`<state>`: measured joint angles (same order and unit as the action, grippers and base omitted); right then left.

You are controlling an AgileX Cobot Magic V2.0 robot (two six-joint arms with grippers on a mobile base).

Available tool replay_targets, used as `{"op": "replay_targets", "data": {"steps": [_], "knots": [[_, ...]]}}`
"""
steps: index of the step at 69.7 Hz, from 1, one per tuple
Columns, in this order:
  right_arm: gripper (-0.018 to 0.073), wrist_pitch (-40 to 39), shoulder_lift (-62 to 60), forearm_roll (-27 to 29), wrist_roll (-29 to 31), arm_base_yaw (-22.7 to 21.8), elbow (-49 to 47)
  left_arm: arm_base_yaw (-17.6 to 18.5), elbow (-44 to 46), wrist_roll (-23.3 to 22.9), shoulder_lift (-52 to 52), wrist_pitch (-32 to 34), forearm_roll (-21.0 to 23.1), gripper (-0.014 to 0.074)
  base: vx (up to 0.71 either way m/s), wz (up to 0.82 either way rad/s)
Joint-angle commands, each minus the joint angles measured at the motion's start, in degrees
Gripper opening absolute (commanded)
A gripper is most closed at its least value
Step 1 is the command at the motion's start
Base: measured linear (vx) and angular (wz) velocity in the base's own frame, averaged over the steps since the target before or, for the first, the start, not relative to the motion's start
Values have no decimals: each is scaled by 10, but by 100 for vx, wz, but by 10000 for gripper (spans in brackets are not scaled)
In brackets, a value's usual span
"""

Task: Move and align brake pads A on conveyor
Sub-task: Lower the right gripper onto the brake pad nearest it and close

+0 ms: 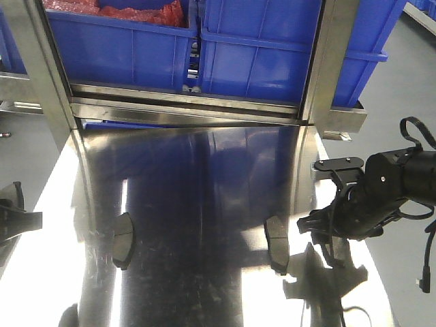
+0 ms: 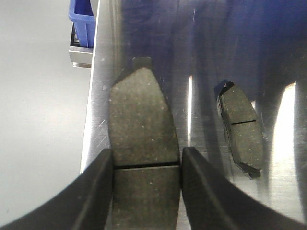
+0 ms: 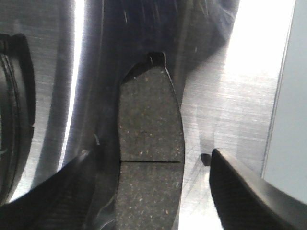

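Observation:
Everything lies on a shiny steel conveyor (image 1: 204, 170). In the left wrist view a dark grey brake pad (image 2: 141, 120) sits between the fingers of my left gripper (image 2: 147, 155), which press on both its long sides near the conveyor's left edge. A second brake pad (image 2: 241, 129) lies to its right, also seen from the front (image 1: 123, 240). My right gripper (image 3: 151, 155) stands open astride another brake pad (image 3: 151, 120), with a clear gap at the right finger. From the front, my right gripper (image 1: 330, 238) is beside a brake pad (image 1: 276, 244).
Blue bins (image 1: 259, 54) stand on a steel frame behind the conveyor, one holding red material (image 1: 136, 10). Steel posts (image 1: 51, 82) rise at the back. The conveyor's left edge (image 2: 91, 120) and right edge (image 3: 278, 96) drop to grey floor.

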<state>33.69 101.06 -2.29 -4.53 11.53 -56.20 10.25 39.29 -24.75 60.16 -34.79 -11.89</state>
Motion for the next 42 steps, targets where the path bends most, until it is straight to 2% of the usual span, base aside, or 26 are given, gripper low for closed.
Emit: {"op": "replay_targets", "data": {"steps": [1, 25, 42], "knots": [[468, -12, -22, -3, 8, -1, -16, 4, 15, -2, -11, 36, -4, 132, 0, 0], [447, -18, -10, 11, 8, -1, -16, 4, 15, -2, -11, 36, -4, 132, 0, 0], [286, -13, -10, 11, 9, -1, -16, 4, 15, -2, -11, 36, -4, 132, 0, 0]]}}
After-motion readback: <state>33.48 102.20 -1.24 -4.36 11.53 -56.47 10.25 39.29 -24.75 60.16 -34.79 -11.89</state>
